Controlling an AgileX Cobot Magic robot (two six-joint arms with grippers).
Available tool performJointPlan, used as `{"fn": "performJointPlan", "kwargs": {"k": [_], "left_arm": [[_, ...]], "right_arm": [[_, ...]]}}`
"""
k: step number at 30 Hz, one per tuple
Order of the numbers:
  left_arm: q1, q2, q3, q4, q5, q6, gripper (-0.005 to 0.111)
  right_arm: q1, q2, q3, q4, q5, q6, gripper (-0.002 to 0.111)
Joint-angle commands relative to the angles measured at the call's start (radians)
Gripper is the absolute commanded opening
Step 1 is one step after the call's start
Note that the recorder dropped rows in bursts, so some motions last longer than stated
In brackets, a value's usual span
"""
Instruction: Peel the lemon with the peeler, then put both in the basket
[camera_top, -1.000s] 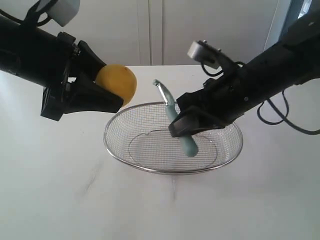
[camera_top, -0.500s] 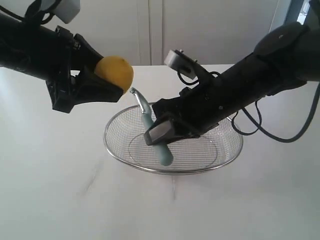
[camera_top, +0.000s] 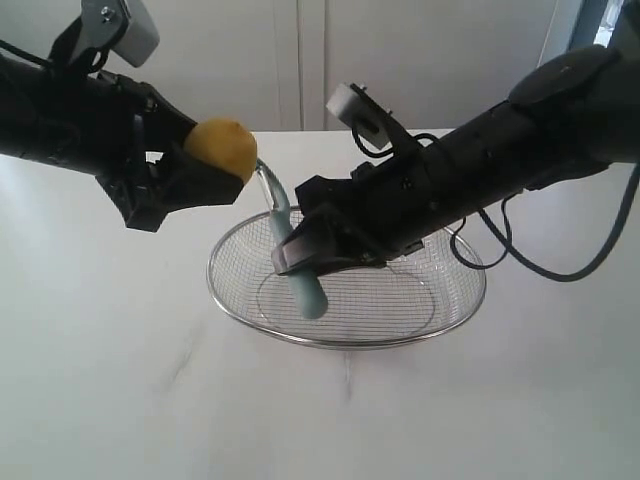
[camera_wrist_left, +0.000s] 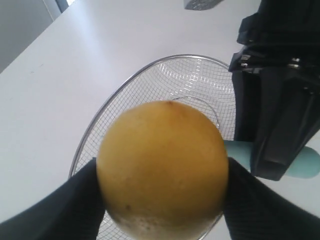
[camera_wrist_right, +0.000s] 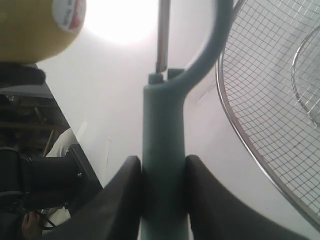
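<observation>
Two arms meet above the basket (camera_top: 345, 342), which sits near the middle of the white table (camera_top: 110, 400). Over the basket's left half, the right gripper (camera_top: 287, 258) slopes down from the right and across the middle. Its jaws are clamped on the peeler (camera_top: 309, 293), with the teal handle end pointing down over the mesh and the looped head raised toward the lemon (camera_top: 222, 150).

Farther back and higher, the left gripper (camera_top: 225, 162) extends from the left on a nearly level arm. Its black jaws are spread wide and pressed against either side of the lemon. The peeler head stands just beside the fruit's lower right edge; whether the blade touches the skin cannot be told.

Only the right wrist view shows a red-and-white sticker (camera_wrist_right: 70, 11) on the lemon. It also shows the jaws squeezing the handle just below the fork.

Only the left wrist view shows the lemon hanging over the basket's rim, with a stub of handle showing on each side of the right gripper.
</observation>
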Motion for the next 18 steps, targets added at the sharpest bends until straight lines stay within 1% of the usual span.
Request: {"fn": "performJointPlan", "kwargs": {"k": [1, 6, 18], "left_arm": [[-0.001, -0.015, 0.001, -0.041, 0.050, 0.007, 0.000], [-0.001, -0.015, 0.001, -0.036, 0.052, 0.007, 0.000], [-0.001, -0.013, 0.012, -0.017, 0.024, 0.007, 0.000]], "right_arm": [[0.019, 0.003, 0.001, 0.016, 0.000, -0.011, 0.000], [0.049, 0.003, 0.001, 0.014, 0.012, -0.011, 0.000], [0.051, 0.003, 0.001, 0.017, -0.014, 0.068, 0.000]]}}
